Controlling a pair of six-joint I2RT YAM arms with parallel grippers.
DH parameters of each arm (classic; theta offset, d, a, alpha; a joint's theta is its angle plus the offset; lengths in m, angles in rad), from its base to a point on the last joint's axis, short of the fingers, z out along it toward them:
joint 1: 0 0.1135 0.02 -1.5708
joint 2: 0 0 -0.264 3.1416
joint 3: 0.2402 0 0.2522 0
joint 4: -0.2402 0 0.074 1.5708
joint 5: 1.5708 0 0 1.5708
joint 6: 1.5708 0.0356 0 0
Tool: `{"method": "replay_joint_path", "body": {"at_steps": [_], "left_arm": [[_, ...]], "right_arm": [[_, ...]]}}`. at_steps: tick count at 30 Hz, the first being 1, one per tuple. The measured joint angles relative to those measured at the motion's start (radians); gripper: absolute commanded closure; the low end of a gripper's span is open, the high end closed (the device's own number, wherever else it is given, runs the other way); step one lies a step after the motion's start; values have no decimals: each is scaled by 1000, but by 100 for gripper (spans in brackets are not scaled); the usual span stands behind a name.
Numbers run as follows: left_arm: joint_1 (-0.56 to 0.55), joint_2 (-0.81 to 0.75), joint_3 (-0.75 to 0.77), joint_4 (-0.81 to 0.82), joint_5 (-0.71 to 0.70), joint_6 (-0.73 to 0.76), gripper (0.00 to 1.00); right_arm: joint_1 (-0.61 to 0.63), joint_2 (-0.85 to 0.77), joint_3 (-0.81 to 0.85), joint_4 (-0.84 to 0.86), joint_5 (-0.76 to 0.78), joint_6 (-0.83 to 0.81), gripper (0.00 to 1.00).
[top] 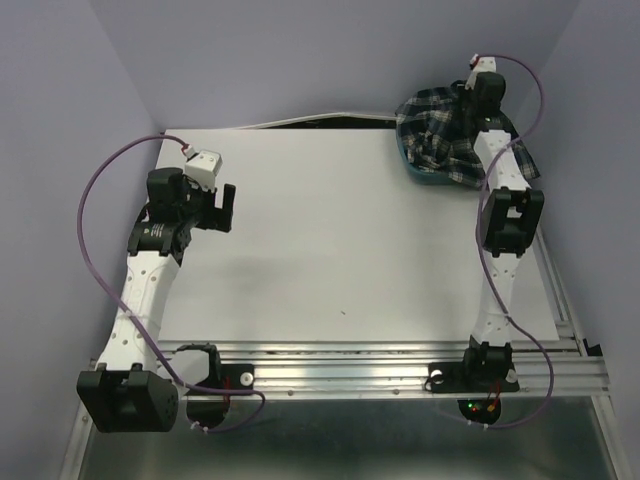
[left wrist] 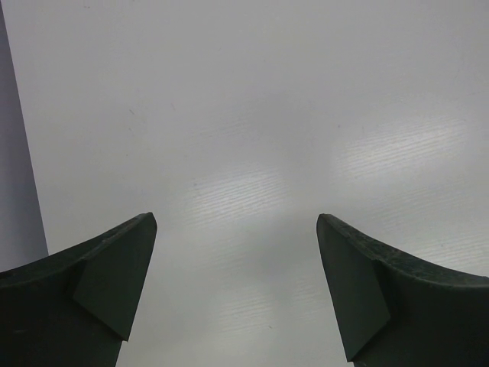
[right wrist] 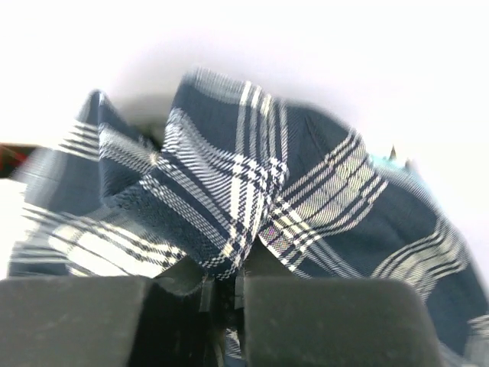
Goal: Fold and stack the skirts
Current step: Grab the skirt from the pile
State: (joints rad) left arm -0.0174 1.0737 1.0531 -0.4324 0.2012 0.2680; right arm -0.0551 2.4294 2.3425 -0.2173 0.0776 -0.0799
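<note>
My right gripper [right wrist: 222,292] pinching bunched plaid skirt [top: 440,135], heap running far-left to near-right over the tub [top: 428,181], my left gripper [left wrist: 237,225] spread wide

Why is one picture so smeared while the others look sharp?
Right wrist view: the plaid skirt is smeared, probably motion, background blown out white. Left wrist view: sharp, soft glare patches on the table. Top external view: evenly lit, crisp.

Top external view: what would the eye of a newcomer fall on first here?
The plaid skirt stands out most, heaped over a teal tub at the far right corner of the white table. The right gripper is shut on a fold of it. The left gripper hangs open over bare table on the left side.
</note>
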Motion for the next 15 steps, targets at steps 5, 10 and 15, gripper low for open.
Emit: {"method": "replay_joint_path", "body": {"at_steps": [5, 10, 15], "left_arm": [[0, -2, 0, 13, -1, -28, 1], [0, -2, 0, 32, -16, -68, 2], [16, 6, 37, 31, -13, -109, 2]], "right_arm": [[-3, -158, -5, -8, -117, 20, 99], [0, -374, -14, -11, -285, 48, 99], [56, -541, -14, -8, -475, 59, 99]]}}
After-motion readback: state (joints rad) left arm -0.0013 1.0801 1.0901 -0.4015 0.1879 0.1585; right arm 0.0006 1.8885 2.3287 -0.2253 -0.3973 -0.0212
